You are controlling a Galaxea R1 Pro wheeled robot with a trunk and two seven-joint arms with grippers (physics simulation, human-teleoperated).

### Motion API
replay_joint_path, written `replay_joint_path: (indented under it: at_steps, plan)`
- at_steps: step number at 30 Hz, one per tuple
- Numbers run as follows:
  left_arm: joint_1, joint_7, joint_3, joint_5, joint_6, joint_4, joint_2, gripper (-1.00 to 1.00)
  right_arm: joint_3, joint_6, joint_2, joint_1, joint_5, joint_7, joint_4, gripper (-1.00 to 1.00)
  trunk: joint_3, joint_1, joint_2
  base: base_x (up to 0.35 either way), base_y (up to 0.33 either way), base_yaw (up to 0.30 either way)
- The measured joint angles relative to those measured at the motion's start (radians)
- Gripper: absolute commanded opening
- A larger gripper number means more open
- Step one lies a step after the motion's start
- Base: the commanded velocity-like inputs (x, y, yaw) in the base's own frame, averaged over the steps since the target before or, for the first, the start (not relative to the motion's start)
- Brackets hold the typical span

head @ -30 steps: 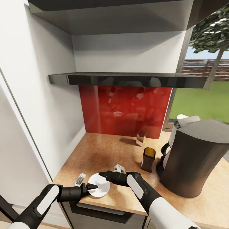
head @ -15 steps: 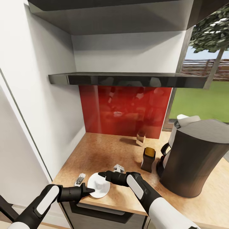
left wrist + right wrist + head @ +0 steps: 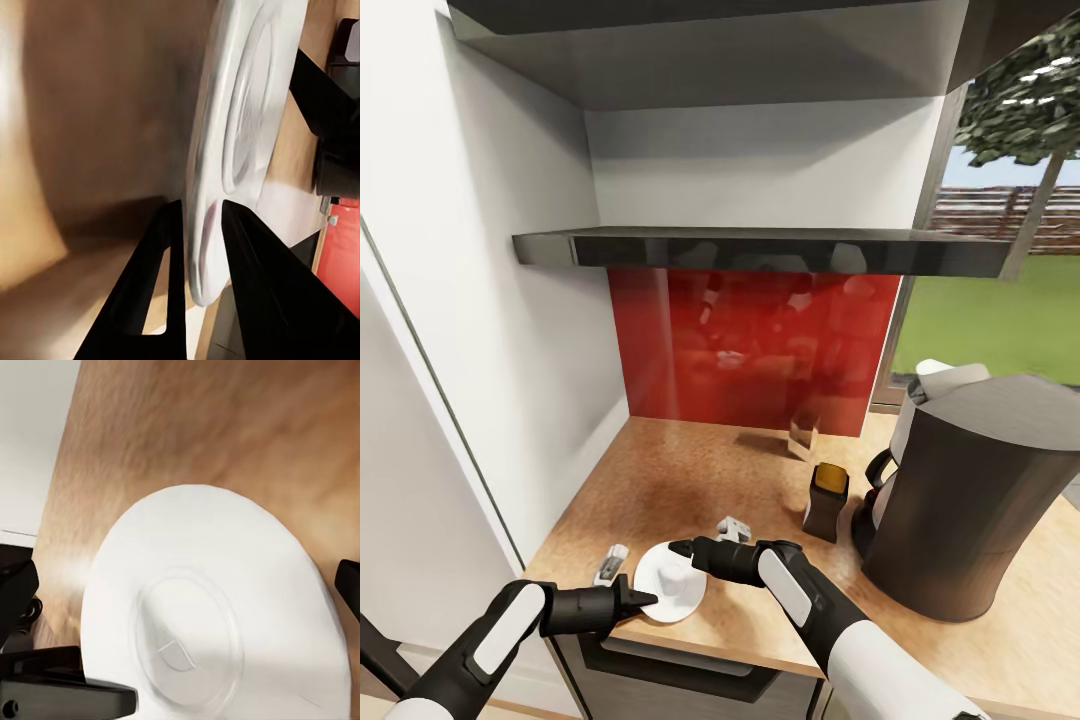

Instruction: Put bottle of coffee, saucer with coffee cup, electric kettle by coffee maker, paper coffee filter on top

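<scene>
— Claw on the left [image 3: 645, 598]: what has it got?
— Its two dark fingers [image 3: 169, 277] are closed down on the near rim of the white saucer [image 3: 671, 582]. In the left wrist view one finger sits on each face of the rim, with only the plate's thickness between them.
— And the saucer itself?
— It is held up above the front edge of the wooden counter [image 3: 690, 470], well to the left of the coffee maker [image 3: 960, 495].
— The right claw [image 3: 682, 547]?
— It hovers over the far side of the saucer, pointing across it. The right wrist view looks straight down on the plate [image 3: 217, 637] and its raised centre ring. Those fingers are spread wide, since a dark tip shows at each side of the frame.
— What else stands near the coffee maker?
— A dark bottle of coffee [image 3: 826, 502] stands just to its left, between it and the saucer. A white electric kettle [image 3: 945, 380] peeks out behind the coffee maker. A small shiny object [image 3: 802, 436] sits farther back, against the red backsplash [image 3: 750, 350].
— Anything above?
— A dark shelf [image 3: 760, 250] spans the wall over the backsplash.
</scene>
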Motion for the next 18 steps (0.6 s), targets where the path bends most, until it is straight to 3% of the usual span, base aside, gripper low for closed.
replay_joint_path:
  at_steps: [10,18]
  plan:
    - [-0.001,-0.004,-0.001,0.002,0.000,0.002,0.007,-1.00,-0.009,0.003,0.000,0.000,0.001,-0.004,-0.024,1.00,0.000,0.000,0.000,0.000,0.000,0.000]
    - [-0.004,-0.010,0.001,0.003,0.001,0.008,0.014,-1.00,-0.018,0.004,0.000,0.000,0.003,-0.007,-0.223,1.00,0.000,0.000,0.000,0.000,0.000,0.000]
